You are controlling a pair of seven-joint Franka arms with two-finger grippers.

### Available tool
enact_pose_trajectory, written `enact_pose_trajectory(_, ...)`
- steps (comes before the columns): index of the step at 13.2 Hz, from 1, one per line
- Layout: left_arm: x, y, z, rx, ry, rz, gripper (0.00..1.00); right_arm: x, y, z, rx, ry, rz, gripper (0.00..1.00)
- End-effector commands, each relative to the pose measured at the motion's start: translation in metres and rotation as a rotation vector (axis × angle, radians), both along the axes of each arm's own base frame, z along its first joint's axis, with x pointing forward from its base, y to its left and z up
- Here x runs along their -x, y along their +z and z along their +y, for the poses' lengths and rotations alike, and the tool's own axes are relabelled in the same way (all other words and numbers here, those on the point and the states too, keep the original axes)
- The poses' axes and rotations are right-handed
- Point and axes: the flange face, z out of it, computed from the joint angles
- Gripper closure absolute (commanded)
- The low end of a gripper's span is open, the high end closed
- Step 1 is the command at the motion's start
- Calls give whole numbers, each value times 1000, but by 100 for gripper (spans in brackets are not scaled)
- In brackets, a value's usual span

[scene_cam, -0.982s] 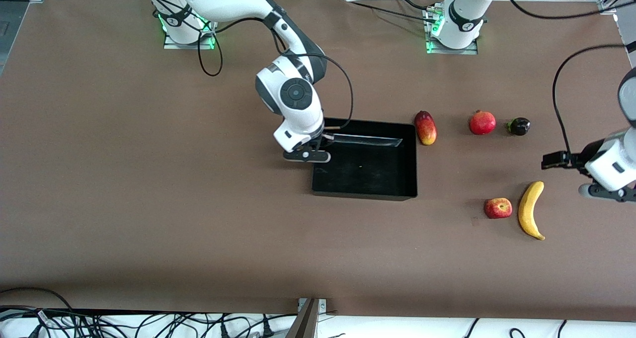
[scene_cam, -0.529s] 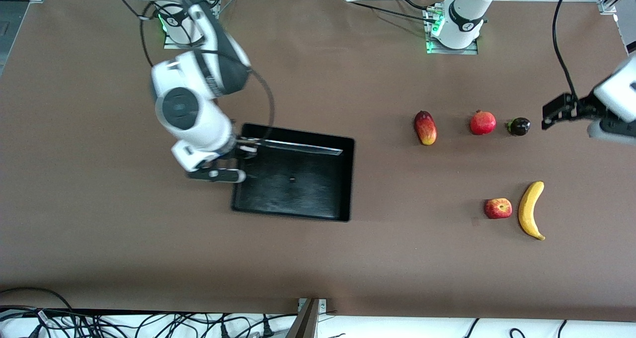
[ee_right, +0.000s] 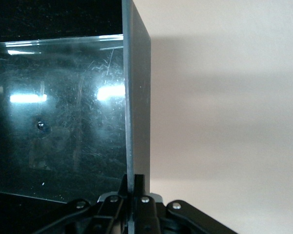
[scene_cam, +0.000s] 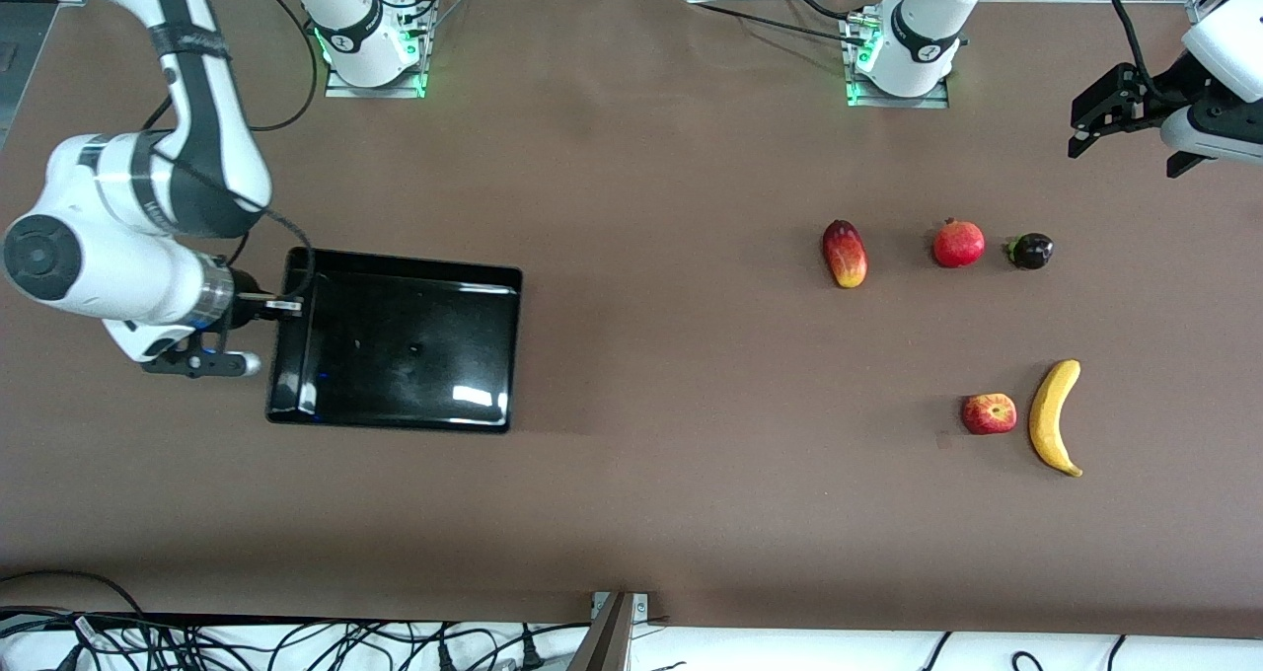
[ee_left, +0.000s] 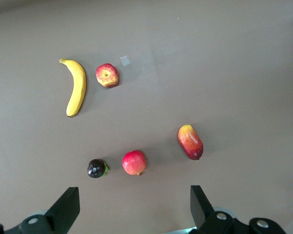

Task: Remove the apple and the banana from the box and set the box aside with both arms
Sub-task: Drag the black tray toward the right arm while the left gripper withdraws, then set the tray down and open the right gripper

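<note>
Altogether: one box, one apple, one banana.

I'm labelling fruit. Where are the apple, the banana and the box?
apple [scene_cam: 989, 413], front view, its middle.
banana [scene_cam: 1052, 416], front view, mid-curve.
box [scene_cam: 395, 261], front view, its rim.

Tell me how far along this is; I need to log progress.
Done: the apple and banana lie on the table near the left arm's end, and the box holds no fruit. In hand: the right gripper is shut on the box's wall, with the box at the right arm's end. The left gripper hangs open, away from it. Left: releasing the box.
</note>
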Motion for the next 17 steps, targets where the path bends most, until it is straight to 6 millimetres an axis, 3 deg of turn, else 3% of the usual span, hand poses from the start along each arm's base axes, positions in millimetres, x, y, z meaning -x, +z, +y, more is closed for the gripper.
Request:
enact_pose_trajectory(1, 21, -4, -11, 15, 1, 27, 0, 26, -10, -39, -64, -26, 25, 100)
enact_pose_trajectory(4, 32, -1, -5, 18, 38, 18, 0, 41, -37, -71, -71, 13, 33, 100)
enact_pose_trajectory(7, 30, 5, 5, 17, 143, -14, 0, 56, -65, -78, -59, 3, 23, 100)
enact_pose_trajectory(13, 29, 5, 11, 26, 202, -19, 0, 61, -70, -88, -61, -1, 35, 100)
enact_pose_trajectory(14, 28, 5, 15, 27, 214, -19, 0, 62, -70, -91, -63, -7, 40, 41)
enact_pose_trajectory(15, 28, 5, 16, 30, 217, -18, 0, 64, -69, -94, -65, -12, 46, 0)
enact_pose_trajectory(17, 28, 7, 18, 32, 223, -20, 0, 66, -55, -88, -80, -6, 64, 0)
